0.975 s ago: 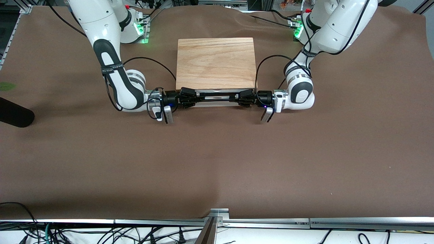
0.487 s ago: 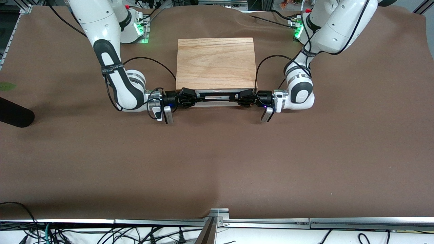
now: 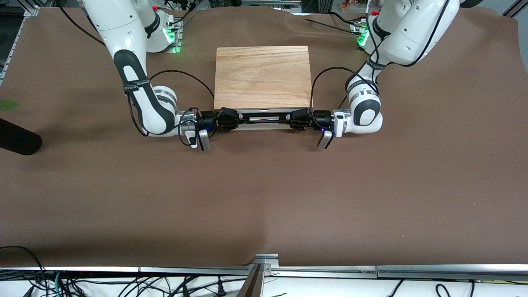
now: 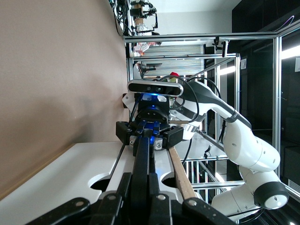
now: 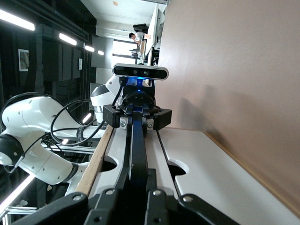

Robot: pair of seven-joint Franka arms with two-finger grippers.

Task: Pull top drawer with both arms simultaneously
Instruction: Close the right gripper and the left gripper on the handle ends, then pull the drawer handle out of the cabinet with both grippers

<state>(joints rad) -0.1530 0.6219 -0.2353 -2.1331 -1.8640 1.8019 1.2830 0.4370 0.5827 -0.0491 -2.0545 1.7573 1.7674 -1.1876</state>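
Matt brown cloth table (image 3: 264, 198); smooth grained oak casing (image 3: 262, 76)

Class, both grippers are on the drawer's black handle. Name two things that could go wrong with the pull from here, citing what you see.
1. The left gripper and right gripper hold opposite ends of the long black wire handle; uneven pulling could skew the white-fronted top drawer and jam it.
2. The light oak casing sits loose on the brown cloth, with no clamp visible; it may slide along rather than let the drawer open.
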